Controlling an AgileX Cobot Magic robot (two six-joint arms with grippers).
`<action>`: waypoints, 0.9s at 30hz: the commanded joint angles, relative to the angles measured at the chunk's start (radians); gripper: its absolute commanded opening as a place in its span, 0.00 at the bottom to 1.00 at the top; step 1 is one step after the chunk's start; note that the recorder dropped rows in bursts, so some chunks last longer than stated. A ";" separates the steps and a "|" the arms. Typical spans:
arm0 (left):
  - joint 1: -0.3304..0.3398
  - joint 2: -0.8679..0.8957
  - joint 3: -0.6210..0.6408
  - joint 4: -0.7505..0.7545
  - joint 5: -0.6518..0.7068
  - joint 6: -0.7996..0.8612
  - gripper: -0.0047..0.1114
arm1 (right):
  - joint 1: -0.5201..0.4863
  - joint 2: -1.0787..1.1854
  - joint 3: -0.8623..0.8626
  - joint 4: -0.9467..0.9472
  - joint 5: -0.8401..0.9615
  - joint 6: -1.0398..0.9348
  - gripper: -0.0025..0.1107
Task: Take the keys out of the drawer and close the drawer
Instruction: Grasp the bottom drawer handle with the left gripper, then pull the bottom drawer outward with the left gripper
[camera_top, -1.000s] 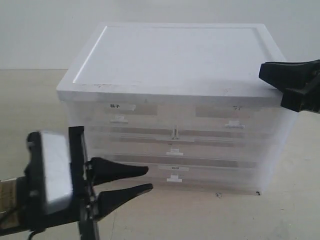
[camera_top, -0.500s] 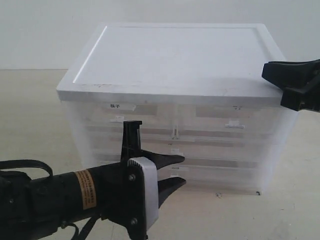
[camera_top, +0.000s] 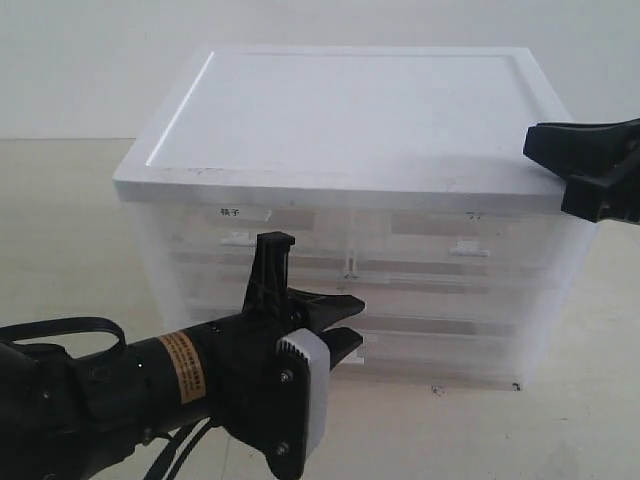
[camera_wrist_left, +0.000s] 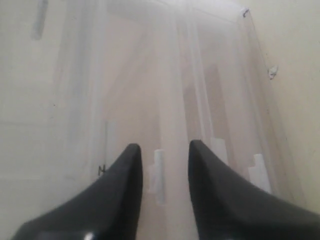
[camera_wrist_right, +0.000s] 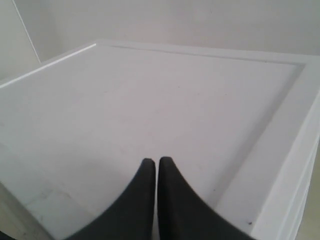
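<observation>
Cabinet (camera_top: 350, 110): white top, translucent tiers, standing on a pale beige surface (camera_top: 70, 200). All tiers sit flush with the front.

The drawer (camera_top: 450, 355) is the full-width tier above the lowest and is shut. The keys cannot be made out through the cloudy plastic.

Left end effector (camera_top: 358, 320): fingers spread, nothing between the pads. In the exterior view it is rolled so that one finger lies above the other. The tips are in front of the lower tiers near the cabinet's centre line, and the lower finger overlaps the top edge of the lowest tier. In the left wrist view a small white handle (camera_wrist_left: 159, 175) shows in the gap between the two fingers, with two more handles off to one side. Which tier the framed handle belongs to cannot be told, nor whether there is contact with the cabinet.

Right end effector (camera_wrist_right: 151, 161): fingers pressed together, holding nothing. It is at the right front corner of the cabinet top. Contact with the top cannot be told.
</observation>
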 joint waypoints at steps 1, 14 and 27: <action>-0.004 0.005 -0.004 -0.017 -0.003 0.022 0.20 | -0.002 -0.001 0.001 -0.015 0.000 -0.007 0.02; -0.004 0.005 -0.012 -0.121 0.049 0.081 0.20 | -0.002 -0.001 0.003 -0.017 0.000 -0.007 0.02; -0.004 0.041 -0.081 -0.152 0.088 0.081 0.20 | -0.002 -0.001 0.003 -0.017 -0.012 -0.007 0.02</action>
